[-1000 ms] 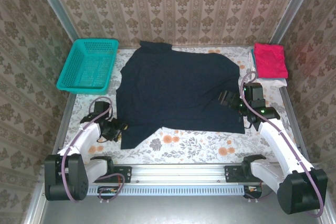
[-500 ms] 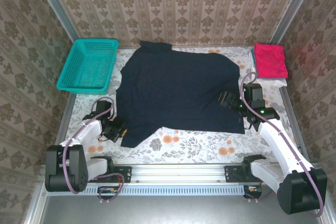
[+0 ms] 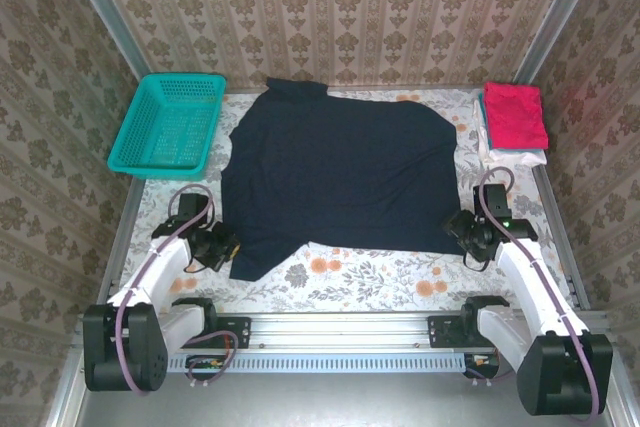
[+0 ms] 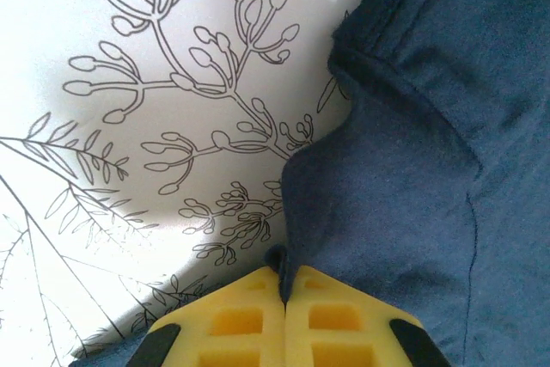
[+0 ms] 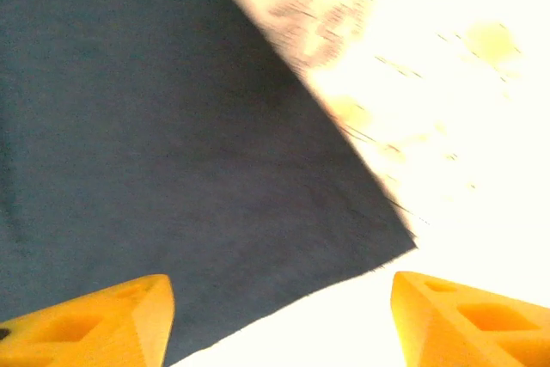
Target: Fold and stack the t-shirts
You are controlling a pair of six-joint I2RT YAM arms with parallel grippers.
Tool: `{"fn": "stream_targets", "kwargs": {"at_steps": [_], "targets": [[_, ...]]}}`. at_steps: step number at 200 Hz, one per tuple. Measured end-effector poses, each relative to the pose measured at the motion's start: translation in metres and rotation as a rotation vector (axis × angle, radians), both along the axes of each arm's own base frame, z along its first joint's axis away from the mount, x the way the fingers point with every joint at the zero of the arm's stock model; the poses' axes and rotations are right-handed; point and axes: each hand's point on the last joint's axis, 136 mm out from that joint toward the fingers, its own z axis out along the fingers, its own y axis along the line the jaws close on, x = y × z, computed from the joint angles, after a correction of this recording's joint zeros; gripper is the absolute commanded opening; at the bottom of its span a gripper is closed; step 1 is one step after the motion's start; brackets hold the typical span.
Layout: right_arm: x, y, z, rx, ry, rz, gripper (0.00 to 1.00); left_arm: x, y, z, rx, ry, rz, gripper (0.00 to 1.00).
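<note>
Left wrist view: left gripper (image 4: 284, 285) clenched on navy t-shirt (image 4: 412, 169) shoulder, unreadable overhead.
Right of the teal basket (image 3: 165, 125) the shirt lies flat, neck toward the left, length left-to-right; right gripper (image 3: 462, 237) parted at its corner; pink t-shirt (image 3: 515, 114) on white t-shirt (image 3: 514, 158) farthest right.

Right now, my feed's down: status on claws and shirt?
Left claw shut on navy t-shirt, near-left corner. Right claw open over near-right corner. Teal basket well aside.

Teal mesh basket (image 3: 167, 124) at far left, floral tablecloth (image 3: 370, 277), patterned wallpaper (image 3: 340, 7)
</note>
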Motion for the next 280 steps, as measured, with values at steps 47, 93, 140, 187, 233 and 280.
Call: {"fn": "stream_targets", "kwargs": {"at_steps": [47, 93, 140, 187, 233, 280], "targets": [[-0.023, -0.011, -0.029, 0.0, 0.166, -0.096, 0.4, 0.001, 0.001, 0.001, 0.002, -0.002, 0.008, 0.0], [-0.016, -0.014, -0.04, 0.002, 0.19, -0.11, 0.38, 0.001, 0.001, 0.001, 0.0, -0.002, 0.012, 0.0], [-0.007, -0.016, -0.048, 0.003, 0.195, -0.113, 0.36, 0.001, 0.001, 0.001, -0.002, 0.0, 0.019, 0.0], [-0.006, -0.017, -0.057, 0.009, 0.228, -0.118, 0.29, 0.001, 0.001, 0.001, -0.004, 0.002, 0.026, 0.0], [0.003, -0.015, -0.056, 0.032, 0.22, -0.12, 0.0, 0.002, 0.001, 0.001, -0.002, 0.001, 0.029, 0.0], [-0.004, -0.018, -0.045, 0.015, 0.206, -0.128, 0.0, 0.002, 0.007, 0.013, 0.028, -0.042, 0.046, 0.0]]}}
